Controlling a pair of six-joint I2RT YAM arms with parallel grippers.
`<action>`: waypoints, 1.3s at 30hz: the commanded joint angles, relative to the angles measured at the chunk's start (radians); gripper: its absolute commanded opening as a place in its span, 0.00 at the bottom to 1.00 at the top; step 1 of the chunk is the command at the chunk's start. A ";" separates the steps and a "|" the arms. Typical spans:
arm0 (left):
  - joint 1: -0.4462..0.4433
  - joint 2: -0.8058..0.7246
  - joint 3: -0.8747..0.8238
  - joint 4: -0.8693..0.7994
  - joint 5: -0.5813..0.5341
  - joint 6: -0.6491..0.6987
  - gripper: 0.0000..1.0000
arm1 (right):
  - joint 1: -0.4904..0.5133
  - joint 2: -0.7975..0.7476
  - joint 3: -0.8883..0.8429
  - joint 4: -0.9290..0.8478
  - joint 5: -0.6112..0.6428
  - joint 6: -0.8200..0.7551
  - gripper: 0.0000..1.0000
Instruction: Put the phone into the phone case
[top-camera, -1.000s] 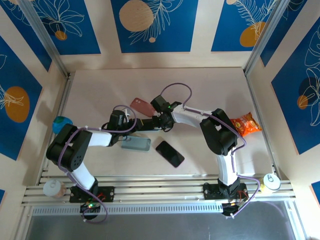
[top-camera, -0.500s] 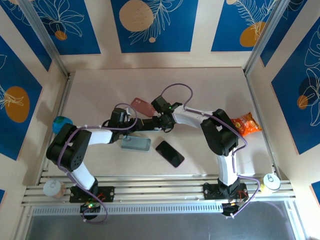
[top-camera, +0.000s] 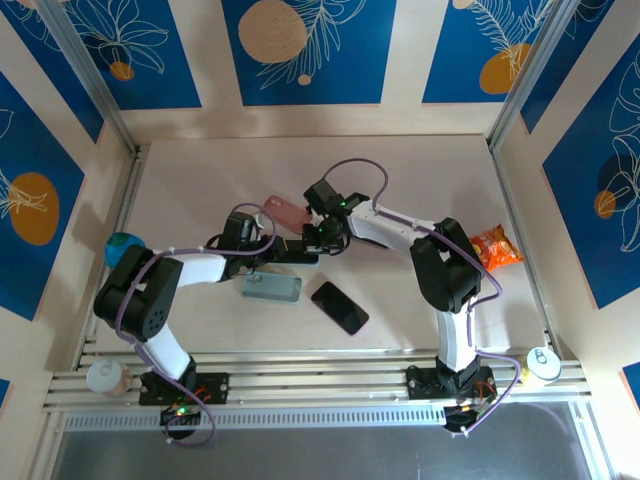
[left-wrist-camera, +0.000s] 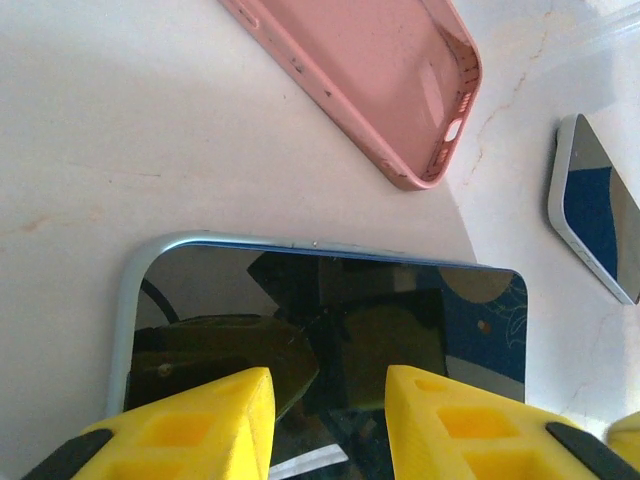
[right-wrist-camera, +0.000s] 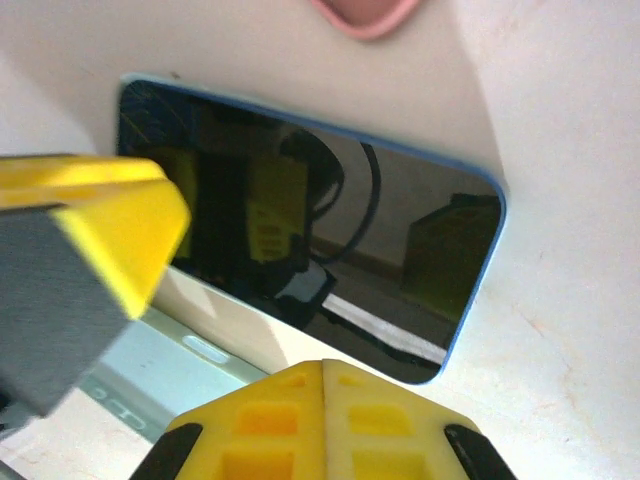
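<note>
The left gripper (left-wrist-camera: 328, 400) stood with its yellow fingers (left-wrist-camera: 190, 425) part-way apart over the middle of the blue-rimmed phone (left-wrist-camera: 330, 290). Dark glass showed in the gap between them and their reflections lay in the screen, though whether the pads touched the glass could not be told. From the opposite side, the right gripper (right-wrist-camera: 322, 380) had its two fingers pressed together, their joined tip at one long edge of the same phone. The phone lay screen-up near the middle of the white table (left-wrist-camera: 100, 120), between the two arms and outside any case. Just beyond its far long edge sat the pink phone case (left-wrist-camera: 370, 70), hollow side up and apart from the phone. On the phone's other side, nearer the arm bases, a pale teal phone case (top-camera: 272, 288) lay flat. A second phone (top-camera: 340, 307), black, rested just beside it to the right, angled across the table. Well apart from the group, an orange snack packet (top-camera: 492, 247) lay by the table's right edge. A drinks can (top-camera: 543, 362) stood at the near right corner by the aluminium rails (top-camera: 320, 378) that carried both arm bases. A small blue object (top-camera: 122, 246) sat at the table's left edge.
</note>
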 joint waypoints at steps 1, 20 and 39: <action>-0.002 0.043 0.016 -0.053 -0.023 0.001 0.37 | -0.007 -0.027 0.017 -0.039 -0.028 -0.035 0.00; -0.003 0.072 0.012 -0.060 -0.030 0.000 0.36 | -0.008 0.063 -0.046 -0.036 -0.010 -0.038 0.00; -0.001 0.080 0.004 -0.067 -0.033 -0.007 0.36 | 0.057 0.215 -0.059 -0.117 0.081 -0.093 0.00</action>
